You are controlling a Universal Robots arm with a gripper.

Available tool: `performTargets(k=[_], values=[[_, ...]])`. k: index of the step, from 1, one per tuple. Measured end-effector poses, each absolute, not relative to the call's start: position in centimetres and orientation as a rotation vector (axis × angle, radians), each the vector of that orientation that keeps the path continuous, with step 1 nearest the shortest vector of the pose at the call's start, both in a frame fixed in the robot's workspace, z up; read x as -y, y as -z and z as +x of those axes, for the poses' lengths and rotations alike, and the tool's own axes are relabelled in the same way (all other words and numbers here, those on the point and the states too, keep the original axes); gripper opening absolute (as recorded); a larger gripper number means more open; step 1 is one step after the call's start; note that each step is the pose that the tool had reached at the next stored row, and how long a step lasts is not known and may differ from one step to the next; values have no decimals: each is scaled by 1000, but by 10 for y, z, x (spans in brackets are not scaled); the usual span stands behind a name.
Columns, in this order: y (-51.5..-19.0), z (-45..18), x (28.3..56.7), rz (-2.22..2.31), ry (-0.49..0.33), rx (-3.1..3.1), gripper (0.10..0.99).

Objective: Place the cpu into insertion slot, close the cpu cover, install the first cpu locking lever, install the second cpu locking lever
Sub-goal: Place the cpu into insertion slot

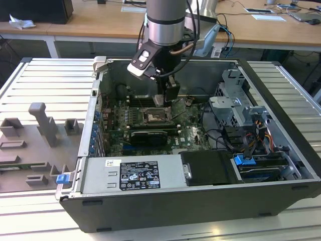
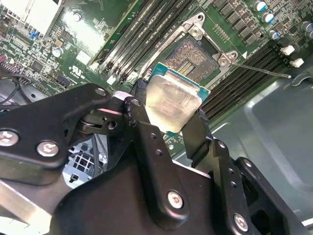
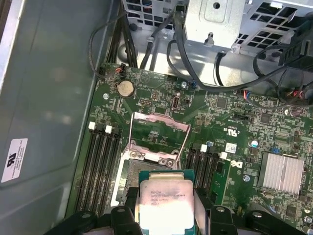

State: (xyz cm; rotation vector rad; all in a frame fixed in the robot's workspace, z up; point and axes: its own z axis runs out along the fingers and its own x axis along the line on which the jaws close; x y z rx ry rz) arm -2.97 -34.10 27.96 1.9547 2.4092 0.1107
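My gripper (image 2: 171, 105) is shut on the cpu (image 2: 173, 103), a silver-topped square chip on a green edge, pinched on two opposite sides by the black fingers (image 2: 146, 132). The chip hangs a little above and to one side of the insertion slot (image 2: 188, 56), whose dark contact field lies bare inside its metal rim. In the first wrist view the cpu (image 3: 164, 208) hides part of the slot (image 3: 128, 171), and the cpu cover (image 3: 156, 117) stands swung open beyond it. A thin locking lever (image 2: 259, 68) sticks out from the socket corner. In the exterior view the gripper (image 1: 168, 98) hovers over the slot (image 1: 154, 118).
The open computer case (image 1: 200, 201) lies on a ribbed metal table. Memory slots (image 3: 98, 161) flank the socket on both sides. A black expansion card (image 1: 148, 135), a drive cage (image 1: 235, 105) with cables and a heatsink (image 3: 282, 171) are nearby. Grey fixtures (image 1: 45, 125) stand at the exterior view's left.
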Motion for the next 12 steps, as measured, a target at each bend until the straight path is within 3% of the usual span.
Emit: performTargets(k=[12], values=[[-271,-30,341,1955,-111,-2409,533]])
